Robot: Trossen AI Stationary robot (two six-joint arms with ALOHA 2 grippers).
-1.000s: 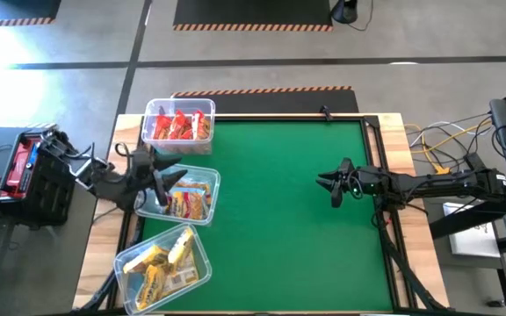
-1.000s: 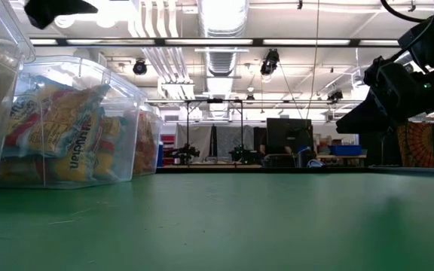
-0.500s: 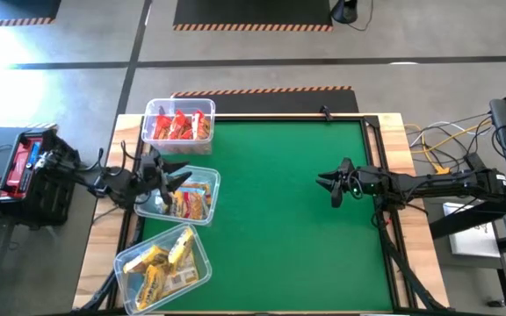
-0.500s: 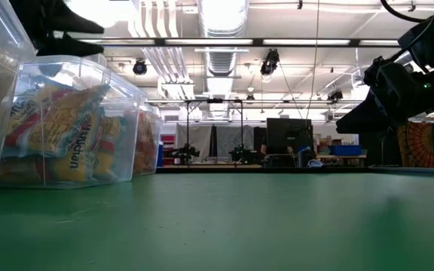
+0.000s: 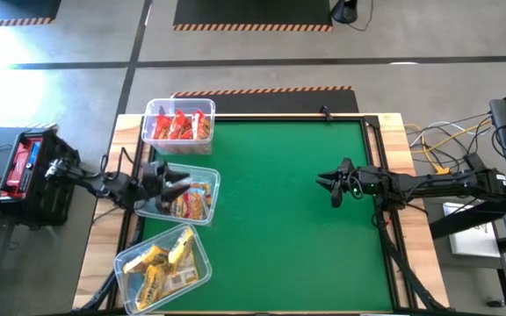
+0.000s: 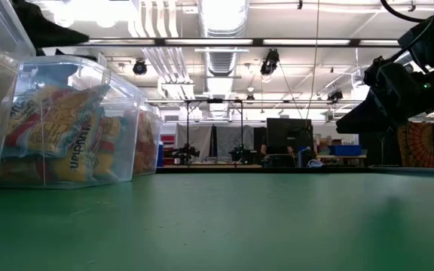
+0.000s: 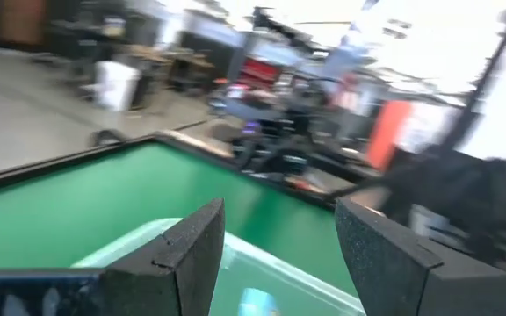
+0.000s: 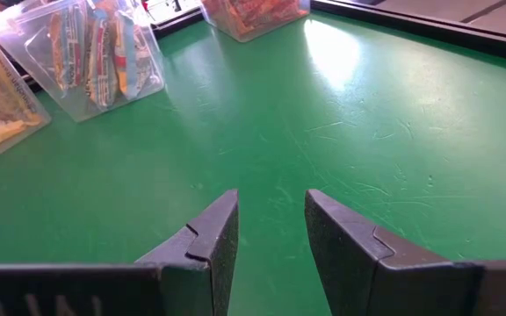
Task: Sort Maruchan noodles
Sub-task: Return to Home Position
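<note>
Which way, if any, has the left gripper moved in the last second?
Yes. Seen from above, the left gripper has moved down over the middle bin's left edge.

Slim dark jointed left arm [image 5: 104,187] and right arm [image 5: 429,184], matte black wedge-shaped fingers [image 8: 358,254], perhaps thin looped cables [image 5: 119,155].

1. Seen from above, light falls evenly from overhead, and the green surface [image 5: 271,211] around the right hand [image 5: 335,189] is bright, with no strong shadows.
2. At table height, the ceiling lamps [image 6: 221,15] above and behind that hand burn out to white, so it shows as a dark silhouette.
3. Just ahead of the right hand, a pale patch of glare lies on the surface.
4. Beyond the left hand [image 7: 279,211], the far room washes out to white.
</note>
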